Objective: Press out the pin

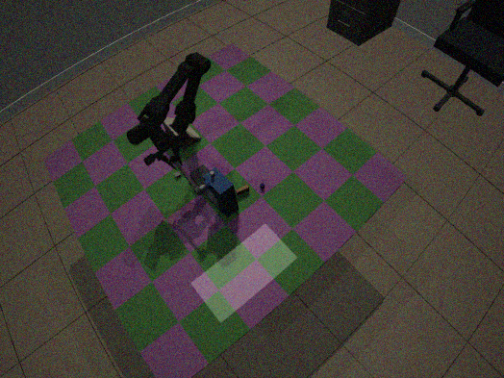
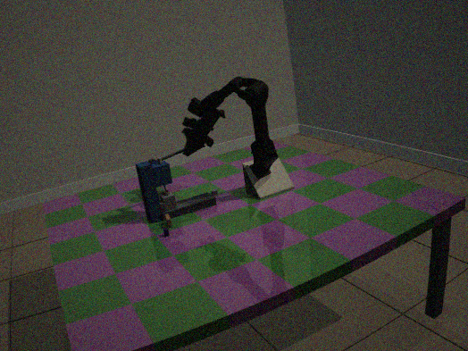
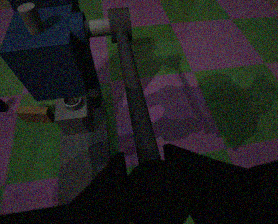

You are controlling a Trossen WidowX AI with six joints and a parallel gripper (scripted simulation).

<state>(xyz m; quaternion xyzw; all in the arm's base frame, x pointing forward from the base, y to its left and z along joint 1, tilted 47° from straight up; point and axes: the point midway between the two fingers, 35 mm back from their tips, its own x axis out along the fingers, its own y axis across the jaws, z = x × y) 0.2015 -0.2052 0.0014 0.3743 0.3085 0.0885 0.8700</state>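
Squinting at the press (image 1: 220, 186) (image 2: 149, 195) (image 3: 45, 65) in pretty murky light, tbh. Seeing the gripper (image 1: 177, 163) (image 2: 184, 151) (image 3: 144, 155) clamped on the lever (image 1: 189, 179) (image 2: 171, 154) (image 3: 134, 95), out on the arm side of the press and higher than its head. Spotting the grey block (image 2: 167, 200) (image 3: 71, 112) on the press bed (image 2: 192, 204) (image 3: 80, 175), below the press head. Can't tell from here about exact pin-to-punch alignment, and can't make out the cup either. Now for the bit worth watching: lever running from the pivot at the press's side, up and out toward the arm, with the block lower down and closer in to the press. So probably pull down in an arc around that pivot, not straight at the block. Keep wrist and fingers clear of the block and bed on the way down, or risk a nudge off the pin line, imo
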